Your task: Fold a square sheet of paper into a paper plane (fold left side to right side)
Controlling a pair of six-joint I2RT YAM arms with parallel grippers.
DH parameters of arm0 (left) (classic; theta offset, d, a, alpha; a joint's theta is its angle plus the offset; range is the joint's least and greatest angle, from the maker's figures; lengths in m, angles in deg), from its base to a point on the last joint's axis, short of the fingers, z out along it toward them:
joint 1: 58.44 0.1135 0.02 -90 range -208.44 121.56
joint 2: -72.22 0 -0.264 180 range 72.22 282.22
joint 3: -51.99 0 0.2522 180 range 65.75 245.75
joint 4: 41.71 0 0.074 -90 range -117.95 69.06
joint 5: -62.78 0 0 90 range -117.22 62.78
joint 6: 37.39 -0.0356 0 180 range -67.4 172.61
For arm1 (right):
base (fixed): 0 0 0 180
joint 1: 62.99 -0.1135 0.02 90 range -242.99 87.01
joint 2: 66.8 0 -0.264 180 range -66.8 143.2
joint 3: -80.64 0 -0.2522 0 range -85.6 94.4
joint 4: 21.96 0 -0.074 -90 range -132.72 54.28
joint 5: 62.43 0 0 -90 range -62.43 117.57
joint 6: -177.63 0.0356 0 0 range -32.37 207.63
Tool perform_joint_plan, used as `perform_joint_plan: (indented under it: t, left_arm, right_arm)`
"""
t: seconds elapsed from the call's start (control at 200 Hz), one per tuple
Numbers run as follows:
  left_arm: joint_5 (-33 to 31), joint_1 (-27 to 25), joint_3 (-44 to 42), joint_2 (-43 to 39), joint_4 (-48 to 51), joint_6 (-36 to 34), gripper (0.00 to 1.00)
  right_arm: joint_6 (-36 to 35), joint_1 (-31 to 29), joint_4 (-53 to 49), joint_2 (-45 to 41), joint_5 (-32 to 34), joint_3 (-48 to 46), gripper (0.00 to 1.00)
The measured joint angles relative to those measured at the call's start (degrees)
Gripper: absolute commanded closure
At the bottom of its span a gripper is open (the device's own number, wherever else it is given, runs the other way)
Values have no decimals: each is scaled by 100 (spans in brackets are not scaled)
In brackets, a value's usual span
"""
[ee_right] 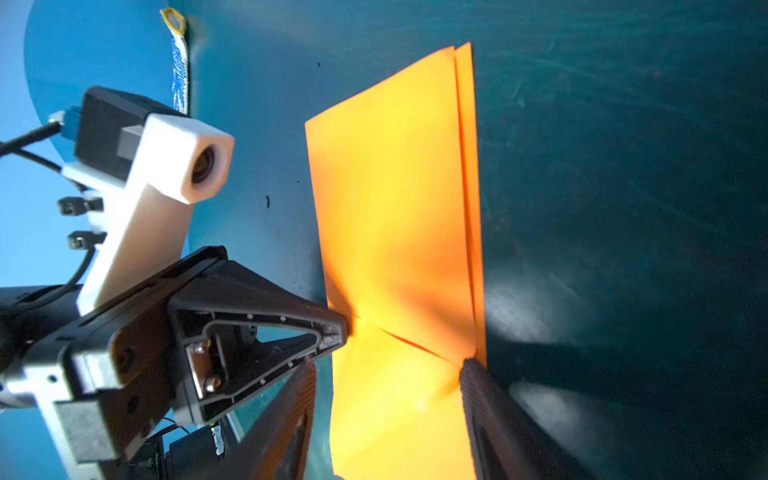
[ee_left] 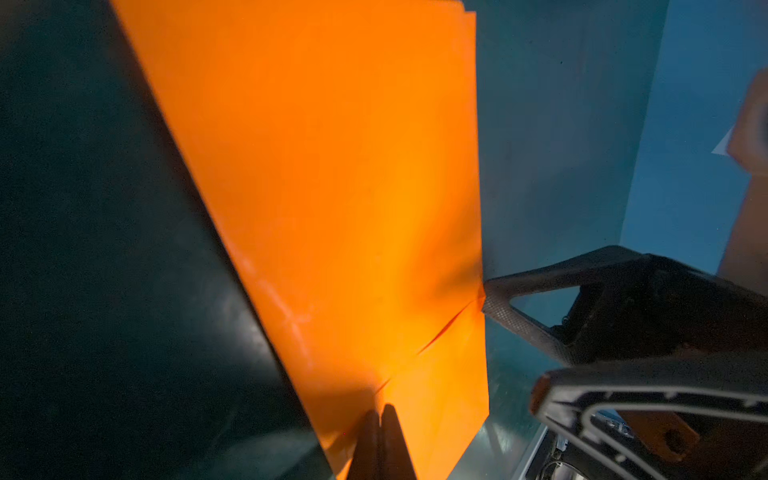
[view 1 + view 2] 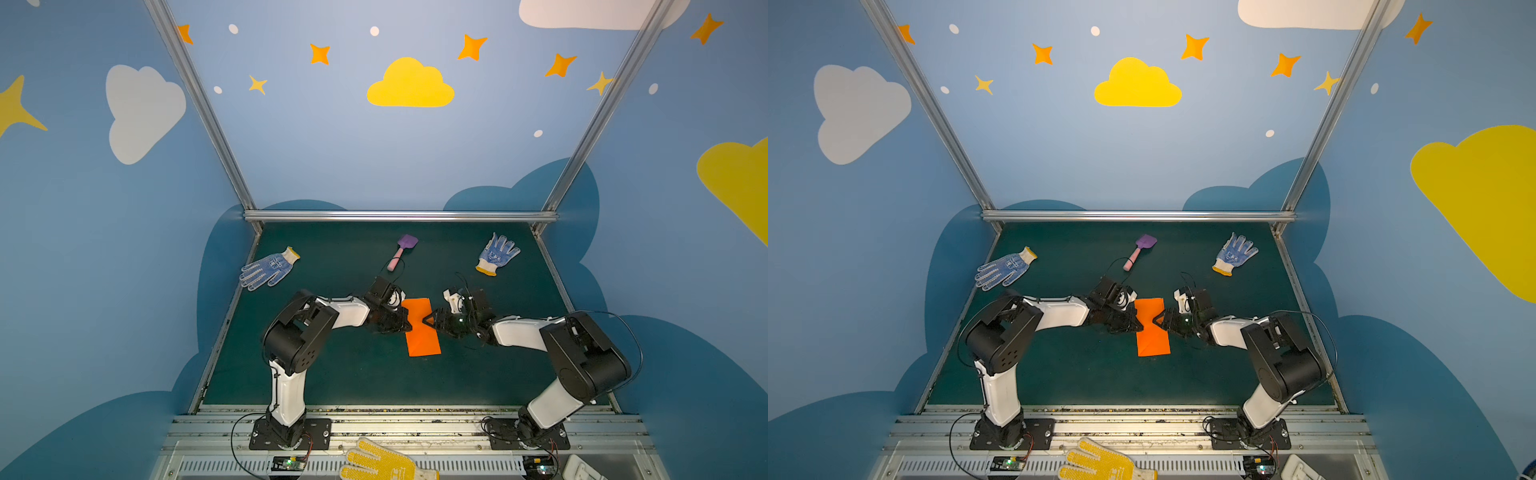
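**Item:** square sheet of paper (image 3: pixel 423 343), bright orange, one piece.

**Left tool** (image 2: pixel 379 411): clenched, jaws pressed together, tips bearing on the sheet's edge nearest it. Whether a layer is nipped between them cannot be told.

**Right tool** (image 3: pixel 429 322): released, jaws standing apart. One fingertip (image 2: pixel 492 297) touches the sheet's opposite edge and the other jaw is clear of the paper. Nothing appears to be grasped.

**Location:** flat on the green surface (image 3: pixel 332 374), directly between the two tool tips, which face each other across its width at about mid-length.

**Condition:**
- Done: the sheet is already halved. Two layers show, slightly out of register, at the end farthest from the wrist cameras.
- Done: one slanting crease (image 2: pixel 432 345) runs from the left tool's tips to the right tool's fingertip.
- Left: no nose corners or wings are formed. Judged an early stage, with most folds outstanding.

**Orientation:** a plain rectangle. Its long axis lies crosswise to the line joining the tools, slightly skewed. One short end is toward the arm bases, the other away from them. Both ends are square, so it points nowhere yet.

**Beyond the tools:**
- A purple-headed spatula (image 3: pixel 400 252) lies past the left tool, well apart.
- One blue-dotted glove (image 3: pixel 268 269) lies farther out on the left tool's side.
- A second blue-dotted glove (image 3: pixel 496 254) lies past the right tool.

**Behind the arm bases:** yellow glove (image 3: pixel 382 461).
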Motion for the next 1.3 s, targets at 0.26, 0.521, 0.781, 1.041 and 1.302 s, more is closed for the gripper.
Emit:
perform_joint_plan:
  t: [0.26, 0.521, 0.781, 1.041, 1.302]
  left_arm:
    - [39, 20, -46, -7, -74, 0, 96]
    - [83, 35, -87, -7, -144, -4, 96]
    - [125, 48, -153, -13, -260, 2, 96]
    - [127, 50, -168, -17, -291, 2, 96]
    - [129, 50, -168, -17, -291, 0, 96]
  right_arm:
    - [481, -168, -70, -1220, 131, -1121, 38]
    - [1333, -695, -616, -2306, 597, -1646, 33]
    - [1930, -1008, -870, -2293, 1169, -1504, 31]
    - [2192, -1130, -852, -1655, 1309, -1029, 31]
    - [2293, -1165, -144, -1117, 1217, -942, 31]
